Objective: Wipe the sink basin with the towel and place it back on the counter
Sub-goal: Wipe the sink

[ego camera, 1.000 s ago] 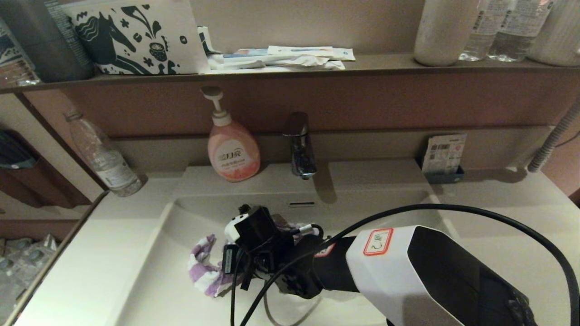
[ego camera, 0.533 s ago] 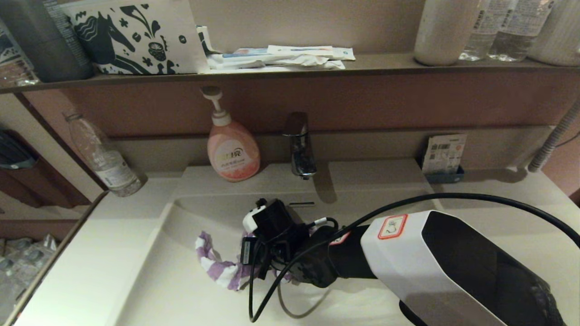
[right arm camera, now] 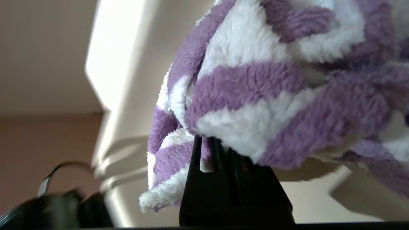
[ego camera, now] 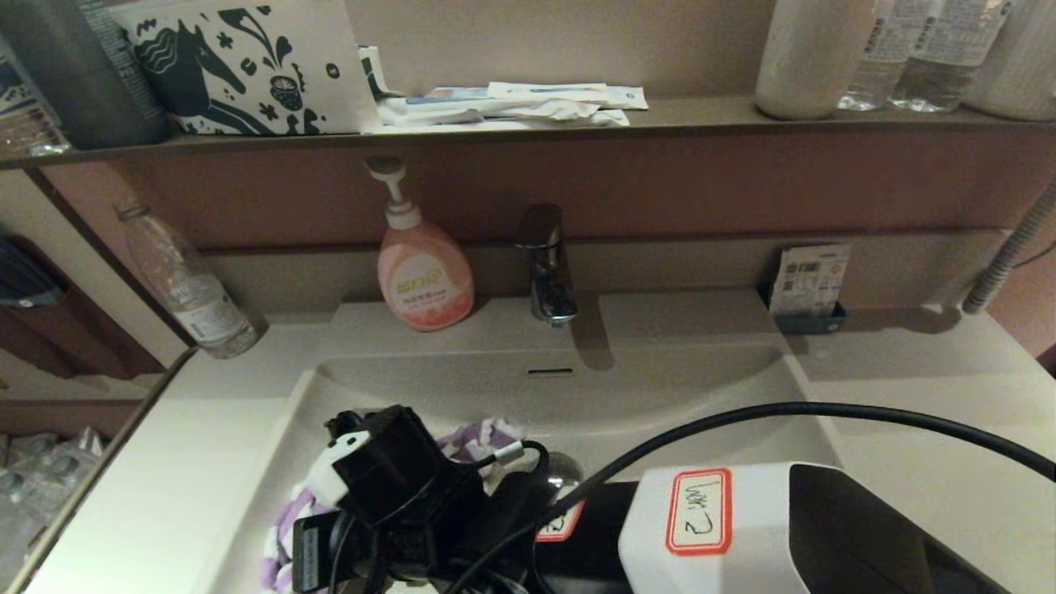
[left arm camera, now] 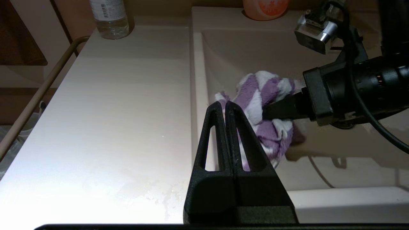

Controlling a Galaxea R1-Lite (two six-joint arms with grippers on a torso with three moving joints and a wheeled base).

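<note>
The purple and white striped towel (ego camera: pixel 483 436) hangs bunched in the front left part of the cream-white sink basin (ego camera: pixel 660 388). My right gripper (right arm camera: pixel 211 139) is shut on the towel (right arm camera: pixel 255 80); in the head view its wrist hides the jaws. From the left wrist view, the right gripper (left arm camera: pixel 270 110) pinches the towel (left arm camera: pixel 255 92) raised above the basin floor near the left wall. The chrome drain plug (ego camera: pixel 565 472) peeks out beside the arm, and the overflow slot (ego camera: pixel 550 372) shows on the back wall. My left gripper (left arm camera: pixel 225 104) is shut and empty, hovering over the counter (left arm camera: pixel 111 111) at the basin's left rim.
A pink soap pump bottle (ego camera: pixel 423 276) and the chrome faucet (ego camera: pixel 546 264) stand behind the basin. A clear water bottle (ego camera: pixel 194 289) stands at the counter's back left, a card holder (ego camera: pixel 808 285) at back right. The dark shelf (ego camera: pixel 701 124) overhangs the back. A rail (left arm camera: pixel 38 92) runs along the counter's left edge.
My right arm has drawn back and to the left, lifting the towel from the basin's middle near the overflow to its front left part. The drain plug has come into sight.
</note>
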